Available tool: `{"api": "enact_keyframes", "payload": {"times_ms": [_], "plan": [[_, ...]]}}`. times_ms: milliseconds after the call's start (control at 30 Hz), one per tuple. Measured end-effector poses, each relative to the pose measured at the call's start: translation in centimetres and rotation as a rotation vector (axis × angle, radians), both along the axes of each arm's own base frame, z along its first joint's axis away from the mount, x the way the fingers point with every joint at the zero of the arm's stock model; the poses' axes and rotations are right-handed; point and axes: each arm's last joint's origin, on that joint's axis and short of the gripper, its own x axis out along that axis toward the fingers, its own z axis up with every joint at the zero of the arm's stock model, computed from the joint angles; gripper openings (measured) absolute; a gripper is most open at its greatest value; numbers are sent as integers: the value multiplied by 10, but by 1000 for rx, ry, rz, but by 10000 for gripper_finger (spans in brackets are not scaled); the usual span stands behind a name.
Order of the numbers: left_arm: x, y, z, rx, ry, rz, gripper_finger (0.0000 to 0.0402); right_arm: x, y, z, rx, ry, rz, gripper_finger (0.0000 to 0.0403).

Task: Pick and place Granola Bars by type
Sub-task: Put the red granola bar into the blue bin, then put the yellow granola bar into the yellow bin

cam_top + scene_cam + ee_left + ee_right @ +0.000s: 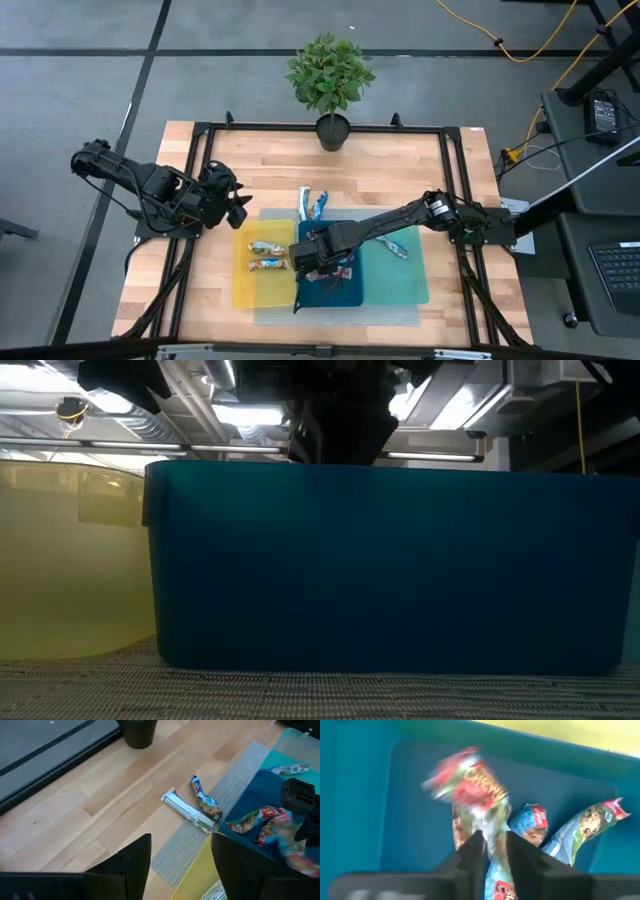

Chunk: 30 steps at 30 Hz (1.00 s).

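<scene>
Red bar (470, 782) leaving right tool (494, 851), two in yellow tray (243, 285)

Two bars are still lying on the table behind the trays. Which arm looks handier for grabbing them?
Probably the left. Its gripper is open and beside those two bars, while the right gripper is over the dark blue tray, letting go of a red bar.

Three trays (396, 285) are sitting side by side on a mat (340, 313). Two bars (267, 255) are lying in the left one; two more (314, 204) are lying behind the mat, before the plant (330, 85).
</scene>
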Motion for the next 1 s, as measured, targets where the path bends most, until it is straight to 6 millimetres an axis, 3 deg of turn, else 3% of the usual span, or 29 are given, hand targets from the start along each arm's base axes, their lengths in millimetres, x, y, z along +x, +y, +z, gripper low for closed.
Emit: {"api": "enact_keyframes", "payload": {"times_ms": [200,333,500,667,1000], "plan": [[0,0,0,1,-3,3,198,-2,-2,0,-15,24,-38,194],[0,0,0,1,-3,4,198,-7,-7,7,-138,11,-66,238],[2,-1,1,-6,-21,3,198,-18,-16,38,-251,-55,-74,245],[7,-3,4,-16,-64,-17,198,-33,-33,84,-270,-167,-129,231],[34,4,-10,99,106,-118,198,-68,-101,165,-342,-377,-309,222]]}}
